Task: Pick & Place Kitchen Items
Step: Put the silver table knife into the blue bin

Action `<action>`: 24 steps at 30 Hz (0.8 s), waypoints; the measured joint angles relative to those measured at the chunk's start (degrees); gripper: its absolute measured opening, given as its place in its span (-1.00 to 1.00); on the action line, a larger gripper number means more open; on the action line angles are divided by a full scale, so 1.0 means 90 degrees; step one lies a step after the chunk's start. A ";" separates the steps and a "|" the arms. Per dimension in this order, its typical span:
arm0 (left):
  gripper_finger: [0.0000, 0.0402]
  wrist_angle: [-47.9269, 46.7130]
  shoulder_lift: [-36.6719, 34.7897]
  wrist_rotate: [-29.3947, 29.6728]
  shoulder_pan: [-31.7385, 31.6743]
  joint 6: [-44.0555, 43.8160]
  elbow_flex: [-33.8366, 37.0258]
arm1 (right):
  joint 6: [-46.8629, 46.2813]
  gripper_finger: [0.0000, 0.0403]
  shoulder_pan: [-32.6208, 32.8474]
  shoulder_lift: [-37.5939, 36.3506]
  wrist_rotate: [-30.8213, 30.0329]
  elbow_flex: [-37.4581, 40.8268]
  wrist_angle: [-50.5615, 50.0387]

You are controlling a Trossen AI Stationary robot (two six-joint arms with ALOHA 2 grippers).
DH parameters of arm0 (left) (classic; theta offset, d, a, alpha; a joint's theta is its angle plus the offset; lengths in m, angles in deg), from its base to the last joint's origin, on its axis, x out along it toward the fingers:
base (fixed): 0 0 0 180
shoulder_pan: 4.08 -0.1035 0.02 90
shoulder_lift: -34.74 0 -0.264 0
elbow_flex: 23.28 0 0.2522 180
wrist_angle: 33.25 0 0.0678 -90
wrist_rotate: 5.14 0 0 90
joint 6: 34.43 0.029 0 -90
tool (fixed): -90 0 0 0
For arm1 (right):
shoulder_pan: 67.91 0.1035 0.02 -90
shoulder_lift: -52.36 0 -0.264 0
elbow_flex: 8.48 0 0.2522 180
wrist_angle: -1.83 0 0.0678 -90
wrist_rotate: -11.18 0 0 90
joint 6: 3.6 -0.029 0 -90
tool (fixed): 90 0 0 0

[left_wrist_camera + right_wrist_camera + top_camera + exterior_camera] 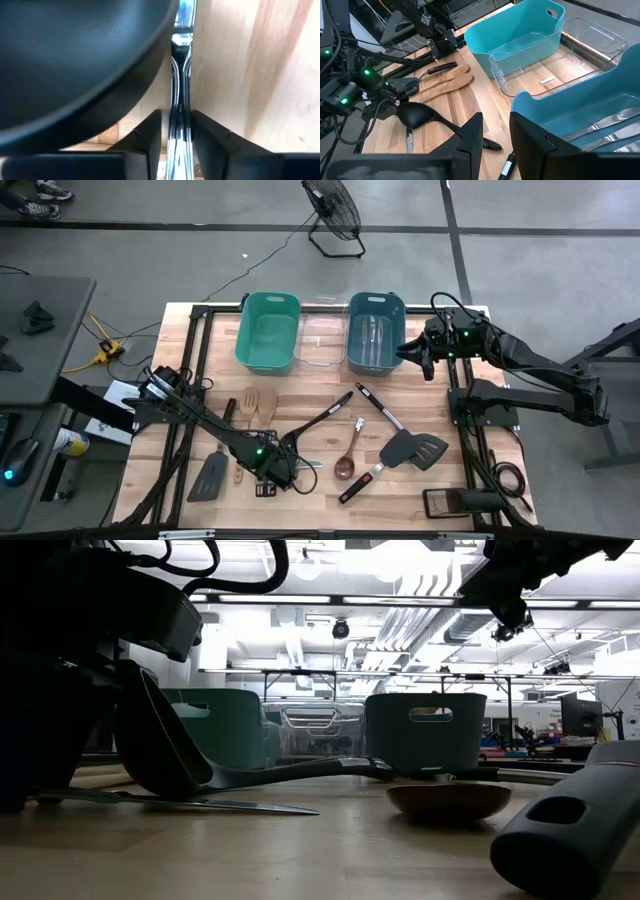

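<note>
Looking straight down first, my left tool [283, 470] sits low at the near edge of the table [180, 380], beside the bowl of the black ladle [318, 424], over a slim piece of silver cutlery [308, 464]. My right tool [420, 358] hangs by the blue bin [375, 330], which already holds a few silver pieces. I count three bins in a row: green bin [268, 330], clear bin [322, 340], blue. Left on the table I make out one ladle, two wooden spoons [258, 406], one copper measuring spoon [347, 455], two black spatulas [412, 448] and a red-handled tool or two; the exact tally near my left arm is hidden.

From table height, the ladle [160, 755] rests on its bowl with the handle running level, and the flat silver piece [180, 803] lies under it, flush on the wood.

Past my left wrist, my two fingers [147, 145] are closing on the silver handle [179, 115], one on each flat edge, with the ladle's bowl [75, 60] close alongside. It should be light, stiff and slippery, so I judge a grip mid-handle, square across its width, safest against twisting.

Past my right wrist, the fingers [470, 137] stand narrowly apart with nothing between them, above the blue bin [580, 112], where I count three silver pieces [605, 125].
</note>
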 joint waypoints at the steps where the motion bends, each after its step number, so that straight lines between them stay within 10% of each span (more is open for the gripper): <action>1: -0.56 0.0000 0.0000 -0.0007 0.0000 -0.0002 0.0000 | 0.0000 -0.56 0.0000 0.0000 0.0000 0.0000 0.0000; 24: -0.74 -0.0468 0.0058 -0.0792 0.0013 0.0027 -0.0583 | 0.0022 -0.56 -0.0001 0.0000 0.0000 0.0000 0.0000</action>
